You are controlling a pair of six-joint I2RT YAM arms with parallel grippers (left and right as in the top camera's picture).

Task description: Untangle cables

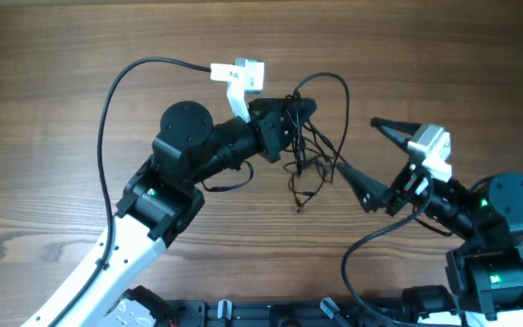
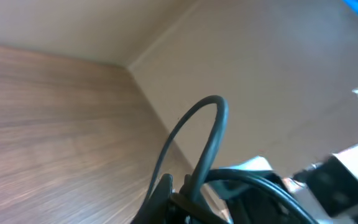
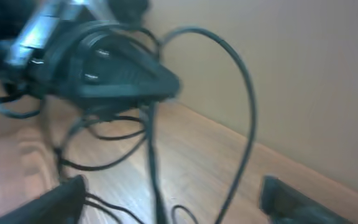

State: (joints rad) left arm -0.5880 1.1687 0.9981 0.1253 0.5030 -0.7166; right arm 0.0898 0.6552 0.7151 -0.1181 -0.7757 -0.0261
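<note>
so the cables (image 1: 309,150) are one loose snarl, pinched at the top in the left gripper (image 1: 298,109), which is clenched on the bunch. One big loop (image 1: 343,100) arches up and out past those jaws toward the right arm's side. The rest droops below them in a few small crossed loops, with a plug end (image 1: 300,205) dangling lowest, on or just above the wooden table (image 1: 62,54), can't tell which. The left wrist view mostly just gives you that loop rising out from its fingers, the rest is blur

The right gripper (image 1: 355,143) is spread wide and holding nothing. The hanging strands sit just off its fingertips, and one runs right by the tip of the lower finger, touching or not I can't say. From its own camera the strands hang straight ahead between its two fingers, with the left gripper above and beyond them

I'd call this early: one arm holds the knot up, the other is lined up to take a strand, nothing's separated. Next move imo needs the right jaws to close on a single strand below the left jaws, not the whole bundle, then pull sideways so the loops slide out instead of cinching. The cords are way thinner than the fingers, so it's easy to miss or grab two
</note>
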